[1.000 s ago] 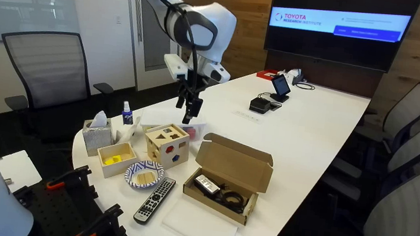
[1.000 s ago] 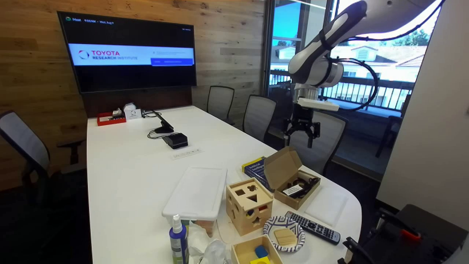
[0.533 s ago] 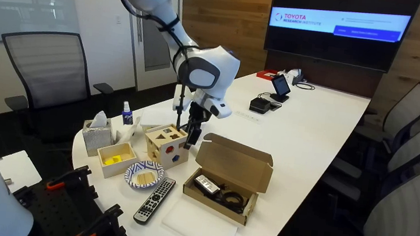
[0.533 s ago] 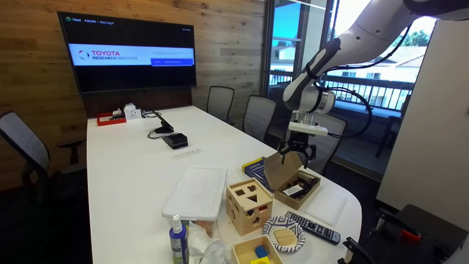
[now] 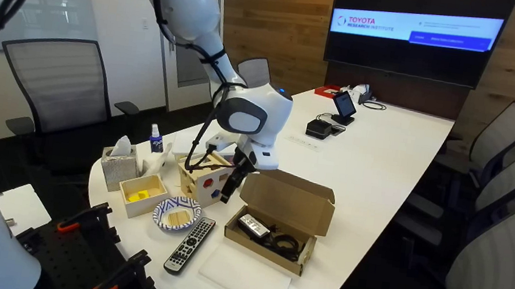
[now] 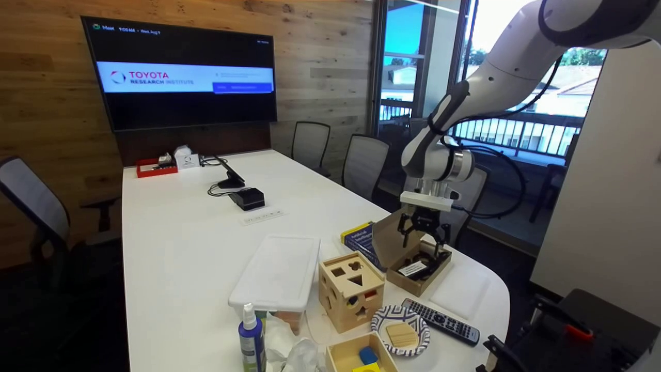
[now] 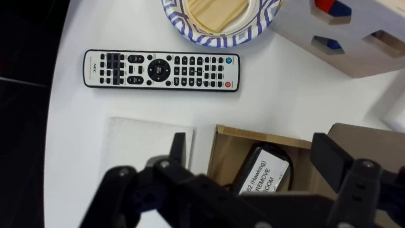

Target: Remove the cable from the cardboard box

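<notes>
On the white conference table [image 6: 181, 258] stands one cardboard box [image 5: 269, 252], its flap [image 5: 287, 202] raised, holding one coiled black cable [image 5: 290, 253] and one labelled power adapter [image 7: 267, 172]. Also on the table are one NEC remote control [image 7: 161, 70], one patterned paper bowl [image 7: 221, 41], one wooden shape-sorter cube [image 6: 347, 316], one open wooden tray [image 5: 148, 204], one tissue box [image 5: 118, 174], one spray bottle [image 6: 251, 341], one lidded plastic bin [image 6: 276, 271], one flat white pad [image 5: 245, 280] and one Artificial Intelligence book [image 6: 361, 242]. Compared with half a second ago, the gripper [image 6: 421, 250] hangs lower in both exterior views, now overlapping the raised flap in an exterior view; box, cable and adapter keep their places. The gripper's two fingers [image 7: 330, 160] stand wide apart, with nothing held between them. In the wrist view the adapter shows in the gap, while one finger overlaps the white pad and the other the box's edge beside the flap; the coil itself cannot be made out there. Whether either fingertip touches the box or the cable cannot be told.
</notes>
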Robot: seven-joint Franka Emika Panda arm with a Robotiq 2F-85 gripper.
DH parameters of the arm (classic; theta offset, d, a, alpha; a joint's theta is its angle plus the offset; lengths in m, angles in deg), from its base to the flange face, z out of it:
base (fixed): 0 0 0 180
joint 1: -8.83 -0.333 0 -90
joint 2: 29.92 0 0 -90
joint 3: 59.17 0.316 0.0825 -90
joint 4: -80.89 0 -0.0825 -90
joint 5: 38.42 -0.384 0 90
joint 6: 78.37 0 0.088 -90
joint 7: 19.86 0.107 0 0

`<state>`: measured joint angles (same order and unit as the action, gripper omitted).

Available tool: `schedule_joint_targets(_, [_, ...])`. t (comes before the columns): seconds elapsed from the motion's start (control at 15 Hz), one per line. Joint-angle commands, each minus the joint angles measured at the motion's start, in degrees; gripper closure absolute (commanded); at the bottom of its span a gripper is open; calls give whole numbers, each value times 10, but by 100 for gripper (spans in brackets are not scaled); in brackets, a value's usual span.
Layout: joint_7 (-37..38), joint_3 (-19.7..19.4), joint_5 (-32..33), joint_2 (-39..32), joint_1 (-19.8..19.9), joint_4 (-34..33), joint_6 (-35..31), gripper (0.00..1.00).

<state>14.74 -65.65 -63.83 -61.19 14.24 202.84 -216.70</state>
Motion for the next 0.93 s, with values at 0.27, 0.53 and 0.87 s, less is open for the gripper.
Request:
schedule_joint_targets(0.27, [92, -9, -25, -73, -7, -23, -93, 0])
schedule_joint_targets(0.53, [123, -15, -15, -100, -8, -45, -102, 0])
schedule_joint_targets(0.87, [134, -21, -9, -135, -2, -90, -97, 0])
